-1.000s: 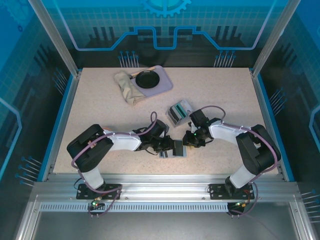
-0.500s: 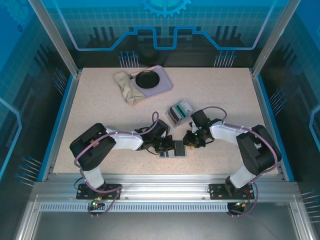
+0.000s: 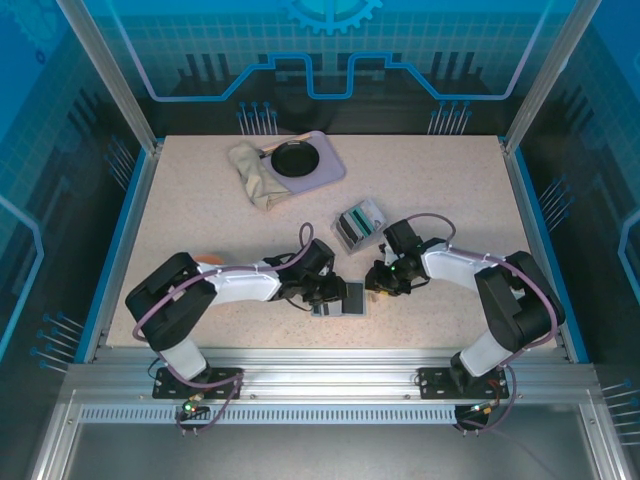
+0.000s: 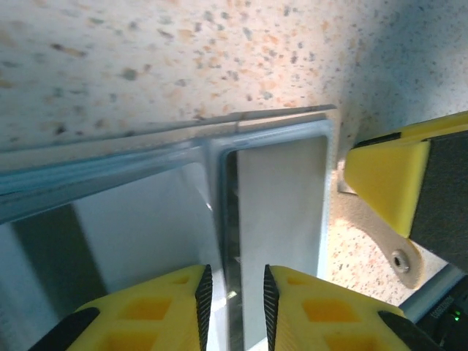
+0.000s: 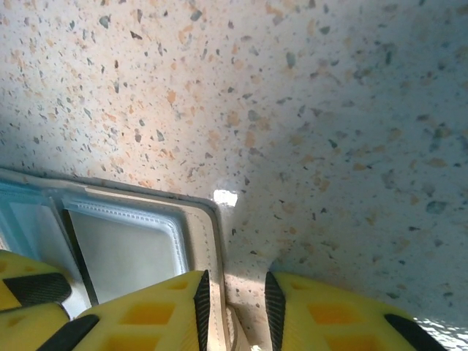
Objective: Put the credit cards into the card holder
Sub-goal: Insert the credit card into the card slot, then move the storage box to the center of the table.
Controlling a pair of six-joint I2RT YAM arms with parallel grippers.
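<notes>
Top view: open card holder [image 3: 342, 299] at 6 o'clock on table [image 3: 200, 220], nudged slightly toward 9 o'clock since a second ago, so seemingly being positioned, not loaded. Left gripper [image 3: 326, 293] and right gripper [image 3: 377, 282] flanking it. Credit cards [image 3: 358, 218] upright in grey tray [image 3: 339, 233] at its 12 o'clock.
Left wrist: narrowly parted jaws over holder's centre seam, grip impossible to tell.
Right wrist: partly open jaws over holder's tan edge.
</notes>
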